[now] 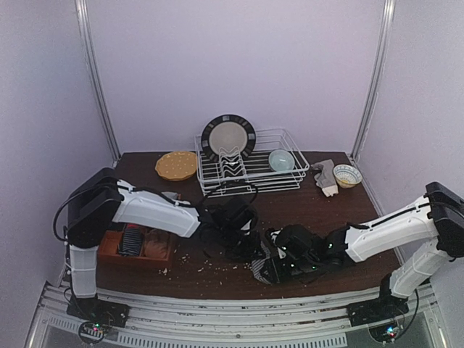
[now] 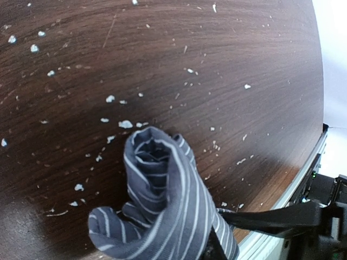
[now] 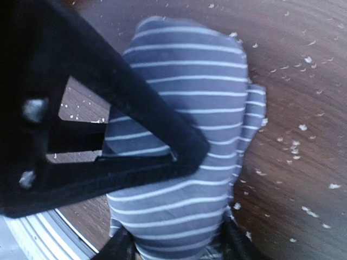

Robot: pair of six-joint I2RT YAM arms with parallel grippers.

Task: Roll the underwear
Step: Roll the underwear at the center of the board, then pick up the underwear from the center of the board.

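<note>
The dark wooden table (image 1: 341, 203) carries everything, and both arms reach in to meet just inside the middle of its near edge. An orange-brown tray (image 1: 134, 258) sits at the near-left corner with more folded cloth pieces in it, well apart from the work.

The underwear (image 1: 261, 268) in hand is the dark piece with fine white stripes. It lies between the two grippers, close to the near edge and a little right of centre. The right gripper (image 1: 279, 261) comes at it from the right, the left gripper (image 1: 250, 250) from the far-left side and above. Both are at the cloth, so neither arm is clearly nearer.

From the right wrist the bundle runs straight away from that gripper, longer than wide, so its long axis seems to lie roughly along the near edge. The right fingers (image 3: 233, 244) stand spread, flanking the near end of the bundle on either side. Whether they press on it does not show.

The left wrist view shows the garment already wound. A spiral of layers shows at one end (image 2: 152, 154), and a looser fold bulges at the lower left. The cloth rises toward that camera and hides the left fingers, so one cannot tell whether they pinch it.

The roll looks soft and likely to spring open if let go. Pale crumbs dot the wood around it.
</note>
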